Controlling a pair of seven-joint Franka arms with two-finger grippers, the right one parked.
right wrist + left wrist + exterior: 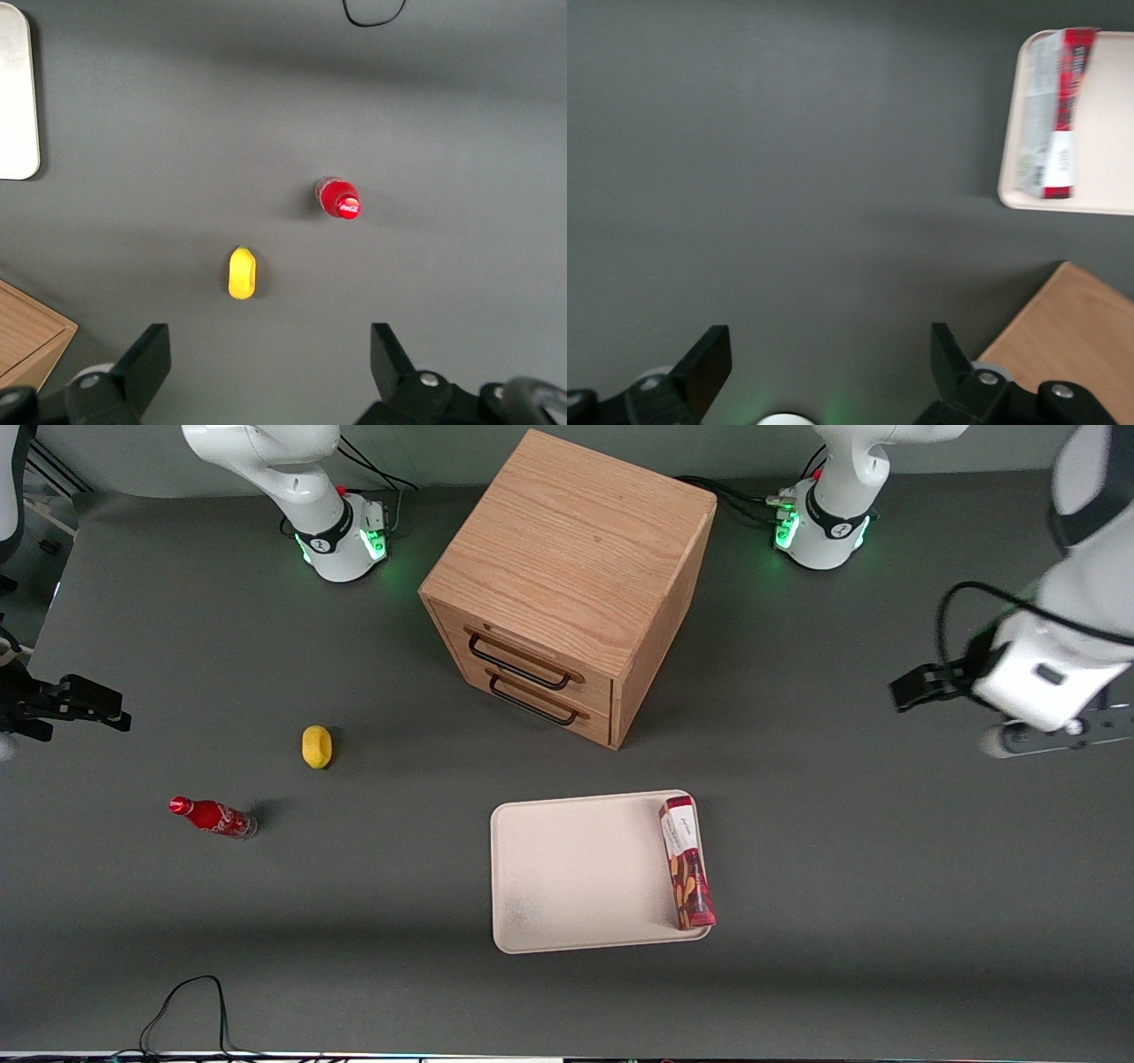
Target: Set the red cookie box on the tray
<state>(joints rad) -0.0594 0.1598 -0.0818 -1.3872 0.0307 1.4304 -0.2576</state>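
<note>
The red cookie box point(687, 862) lies flat on the tray point(576, 868) along its working-arm edge, long axis 12-to-6, white label end at 12, tan cookie pictures below. The gripper point(824, 367) hangs wide open, empty, well apart at the tray's 2 o'clock.

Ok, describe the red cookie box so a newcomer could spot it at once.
Start at the big wooden drawer cabinet; nearer the front camera lies a flat cream-white tray. The long, narrow dark-red cookie box lies on it along the edge toward the working arm, whose open gripper hangs apart over bare table. Its white label and cookie pictures distinguish it from the small red soda bottle.
</note>
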